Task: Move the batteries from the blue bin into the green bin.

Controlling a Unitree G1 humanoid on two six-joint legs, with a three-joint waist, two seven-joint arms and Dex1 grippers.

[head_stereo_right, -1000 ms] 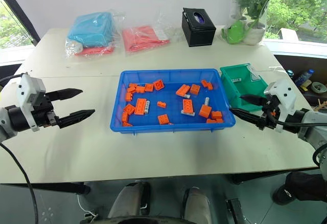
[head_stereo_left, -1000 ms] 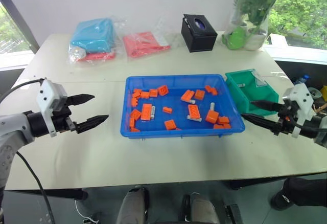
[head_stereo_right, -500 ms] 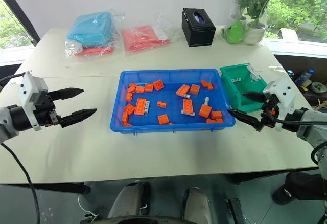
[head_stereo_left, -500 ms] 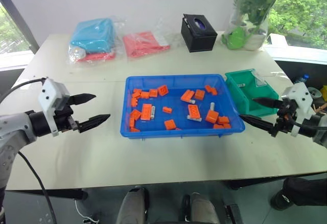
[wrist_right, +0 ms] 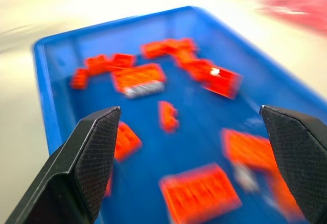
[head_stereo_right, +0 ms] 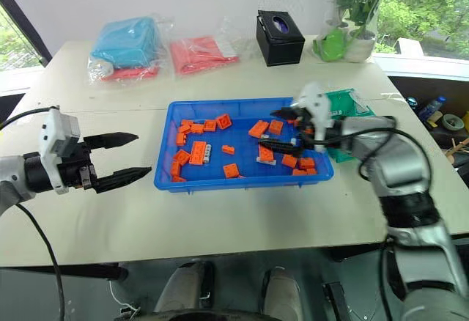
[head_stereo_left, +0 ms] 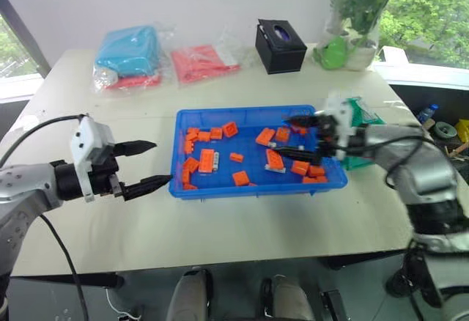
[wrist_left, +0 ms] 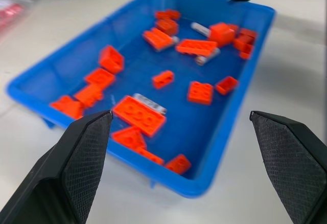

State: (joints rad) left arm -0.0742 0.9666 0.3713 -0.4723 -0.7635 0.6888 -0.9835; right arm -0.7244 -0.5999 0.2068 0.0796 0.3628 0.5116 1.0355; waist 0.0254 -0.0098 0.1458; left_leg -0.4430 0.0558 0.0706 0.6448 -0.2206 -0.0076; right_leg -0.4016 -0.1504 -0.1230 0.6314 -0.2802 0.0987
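Batteries [head_stereo_left: 275, 167] lie scattered among orange bricks [head_stereo_left: 208, 160] in blue bin [head_stereo_left: 253, 188], frame centre; green bin [head_stereo_left: 360, 161] at its right end. Right gripper [head_stereo_left: 294, 135] over bin's right half, jaws wide apart, empty. Left gripper [head_stereo_left: 146, 165] at left, jaws apart, empty. Batteries likely light, rigid, slick, prone to roll; best pinched mid-barrel.

Bright daylight, soft shadows, right wrist view motion-blurred
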